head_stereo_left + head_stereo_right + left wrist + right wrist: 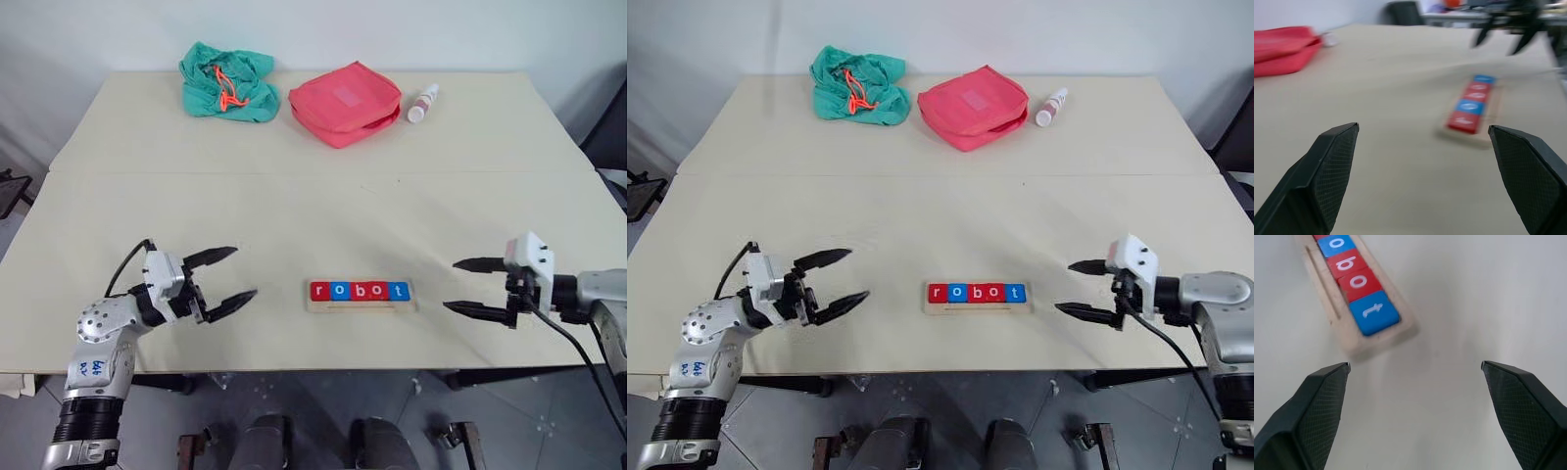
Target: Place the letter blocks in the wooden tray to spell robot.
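Observation:
Five letter blocks point(360, 290) lie side by side in the wooden tray point(361, 306) near the table's front edge and read r, o, b, o, t, in red, blue, red, red, blue. My left gripper point(245, 271) hovers to the left of the tray, open and empty, pointing toward it. To the right of the tray my right gripper point(450, 284) is wide open and empty, a short gap away. The right wrist view shows the blue t block point(1374, 312) at the tray's end point(1371, 345), apart from both fingers.
At the back of the table lie a teal cloth bag point(227, 83), a red zip pouch point(345, 103) and a small white bottle point(423, 103). A seam crosses the tabletop point(294, 174) behind the tray.

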Controlling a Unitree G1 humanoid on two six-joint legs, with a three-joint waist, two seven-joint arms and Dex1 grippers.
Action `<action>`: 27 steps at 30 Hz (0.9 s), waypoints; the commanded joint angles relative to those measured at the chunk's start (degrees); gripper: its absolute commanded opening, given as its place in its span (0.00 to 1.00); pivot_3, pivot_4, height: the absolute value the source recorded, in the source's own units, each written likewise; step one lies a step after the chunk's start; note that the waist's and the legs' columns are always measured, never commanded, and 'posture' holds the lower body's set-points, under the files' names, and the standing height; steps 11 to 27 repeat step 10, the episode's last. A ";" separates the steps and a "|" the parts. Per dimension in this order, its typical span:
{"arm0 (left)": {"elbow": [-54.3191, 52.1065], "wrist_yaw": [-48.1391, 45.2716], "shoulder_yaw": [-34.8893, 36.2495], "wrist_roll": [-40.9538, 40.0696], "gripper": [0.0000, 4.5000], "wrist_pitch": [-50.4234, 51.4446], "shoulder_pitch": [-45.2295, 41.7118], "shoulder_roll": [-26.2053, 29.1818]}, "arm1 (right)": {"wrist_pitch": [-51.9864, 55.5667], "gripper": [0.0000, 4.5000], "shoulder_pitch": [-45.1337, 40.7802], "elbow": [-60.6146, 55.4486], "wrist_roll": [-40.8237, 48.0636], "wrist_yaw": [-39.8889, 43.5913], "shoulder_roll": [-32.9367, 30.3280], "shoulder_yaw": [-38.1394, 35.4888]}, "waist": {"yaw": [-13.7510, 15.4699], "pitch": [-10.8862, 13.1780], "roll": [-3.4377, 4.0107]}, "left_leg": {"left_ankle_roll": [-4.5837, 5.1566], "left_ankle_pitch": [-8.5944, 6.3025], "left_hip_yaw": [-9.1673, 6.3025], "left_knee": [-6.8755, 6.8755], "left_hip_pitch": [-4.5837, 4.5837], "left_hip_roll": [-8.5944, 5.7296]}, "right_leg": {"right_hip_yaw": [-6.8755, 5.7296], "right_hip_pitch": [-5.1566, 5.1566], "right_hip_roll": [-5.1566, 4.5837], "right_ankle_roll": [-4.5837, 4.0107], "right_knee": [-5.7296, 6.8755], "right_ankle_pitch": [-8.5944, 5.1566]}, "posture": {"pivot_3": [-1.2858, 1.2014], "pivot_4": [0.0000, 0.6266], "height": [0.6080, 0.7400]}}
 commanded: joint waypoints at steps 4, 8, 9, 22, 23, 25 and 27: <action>-2.00 -2.00 2.35 -1.88 1.00 -0.74 2.03 1.24 | -4.92 1.00 -0.74 7.02 1.96 4.19 -1.71 -3.07 | -0.02 0.00 0.00 | 0.00 0.00 0.00 0.00 0.02 0.01 | 0.00 0.01 0.01 0.00 0.00 0.00 | 0.52 0.24 1.00; -2.52 -3.28 2.54 -1.35 1.00 -1.89 3.46 1.62 | -5.62 1.00 -1.94 9.69 1.85 3.89 -1.35 -3.11 | -0.01 0.00 0.00 | 0.00 0.00 0.01 0.01 0.01 0.01 | 0.00 0.01 0.01 0.00 -0.01 0.00 | 0.52 0.24 1.00; -2.44 -4.07 2.29 -1.06 1.00 -2.54 3.81 1.84 | -5.92 1.00 -2.15 10.17 1.73 3.97 -1.31 -2.96 | -0.02 0.00 0.00 | 0.00 0.00 0.01 0.01 0.01 0.01 | 0.00 0.01 0.01 0.00 -0.01 0.00 | 0.52 0.24 1.00; -2.55 -5.32 1.81 -0.39 1.00 -4.14 4.43 2.15 | -6.16 1.00 -2.43 10.80 1.61 4.00 -1.27 -2.84 | -0.02 0.00 0.00 | 0.00 0.00 0.01 0.01 0.01 0.01 | 0.00 0.01 0.01 0.00 -0.01 0.00 | 0.52 0.24 1.00; -2.55 -5.32 1.81 -0.39 1.00 -4.14 4.43 2.15 | -6.16 1.00 -2.43 10.80 1.61 4.00 -1.27 -2.84 | -0.02 0.00 0.00 | 0.00 0.00 0.01 0.01 0.01 0.01 | 0.00 0.01 0.01 0.00 -0.01 0.00 | 0.52 0.24 1.00; -2.55 -5.32 1.81 -0.39 1.00 -4.14 4.43 2.15 | -6.16 1.00 -2.43 10.80 1.61 4.00 -1.27 -2.84 | -0.02 0.00 0.00 | 0.00 0.00 0.01 0.01 0.01 0.01 | 0.00 0.01 0.01 0.00 -0.01 0.00 | 0.52 0.24 1.00; -2.55 -5.32 1.81 -0.39 1.00 -4.14 4.43 2.15 | -6.16 1.00 -2.43 10.80 1.61 4.00 -1.27 -2.84 | -0.02 0.00 0.00 | 0.00 0.00 0.01 0.01 0.01 0.01 | 0.00 0.01 0.01 0.00 -0.01 0.00 | 0.52 0.24 1.00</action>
